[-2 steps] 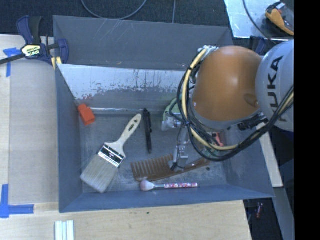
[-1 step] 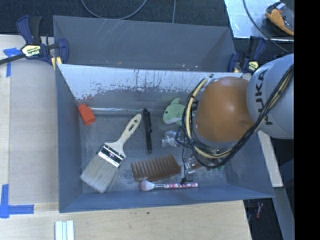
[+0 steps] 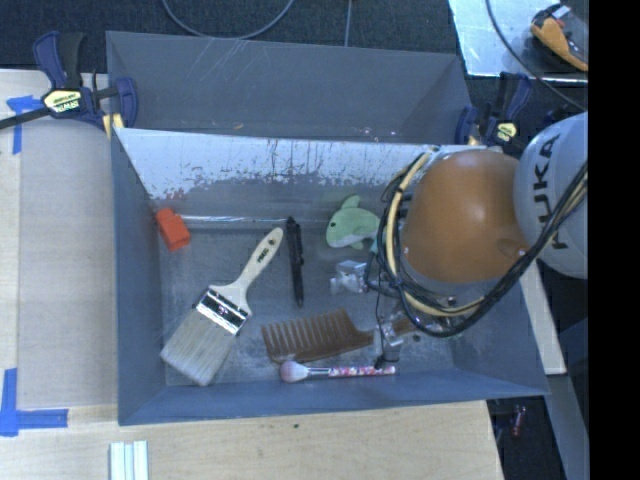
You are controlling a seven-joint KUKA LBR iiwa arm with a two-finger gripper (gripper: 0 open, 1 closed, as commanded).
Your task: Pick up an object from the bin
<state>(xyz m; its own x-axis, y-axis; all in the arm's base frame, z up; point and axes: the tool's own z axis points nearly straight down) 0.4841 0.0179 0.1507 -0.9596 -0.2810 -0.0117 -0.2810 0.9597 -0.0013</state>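
Hovering low, gripper (image 3: 386,340) sits beside brown comb (image 3: 312,336) end, near pink brush (image 3: 335,371) (open/closed: can't tell), prob. lining up a pick.

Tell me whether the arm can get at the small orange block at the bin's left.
Probably yes: the small orange block lies alone and uncovered by the left wall; the arm need only cross from the right.

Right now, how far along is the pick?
Nothing is lifted: the brown comb, pink-tipped makeup brush and paintbrush lie on the bin floor. Under way: the gripper is low at the comb's right end, beside the makeup brush's handle. Left: grasping and lifting one.
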